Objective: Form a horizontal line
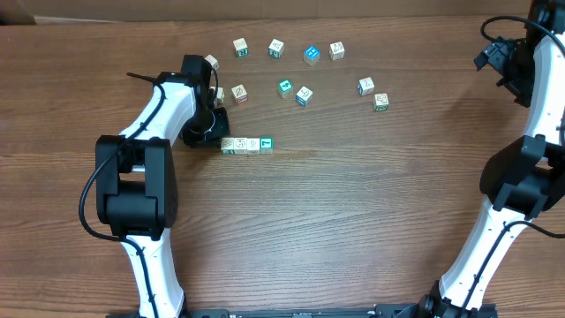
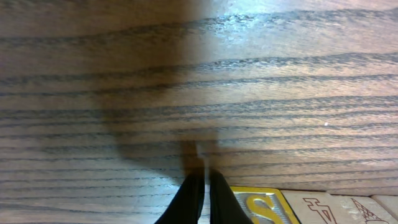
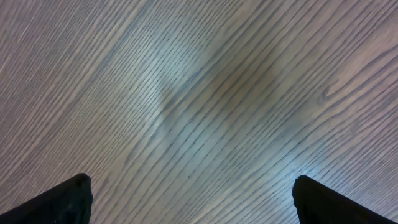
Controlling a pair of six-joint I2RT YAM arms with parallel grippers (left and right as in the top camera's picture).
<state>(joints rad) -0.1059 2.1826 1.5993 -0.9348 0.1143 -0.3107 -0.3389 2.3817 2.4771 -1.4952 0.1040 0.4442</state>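
Four-cube horizontal line (image 1: 246,145) (teal end), left gripper (image 2: 201,183) closed alongside

Above the brown wood-grain table (image 2: 186,74), the black left gripper (image 2: 205,178) is pinched closed just beside a yellow-framed wooden S cube (image 2: 261,206), which heads a row of pale wooden letter cubes (image 2: 323,210).

A robotics lab or test bench is indicated. A dark brown wood-grain tabletop (image 1: 353,230) is viewed from a fixed camera overhead. Two white-and-black jointed robot arms are seen rising from its near edge, the left arm (image 1: 163,110) and the right arm (image 1: 499,225). A thin black cable (image 1: 82,210) is looped in the open beside the left arm's dark joint housing. Small wooden letter cubes (image 1: 311,55) are scattered singly over the far part of the tabletop. A short straight row of such cubes (image 1: 247,146) is laid out nearer the middle.
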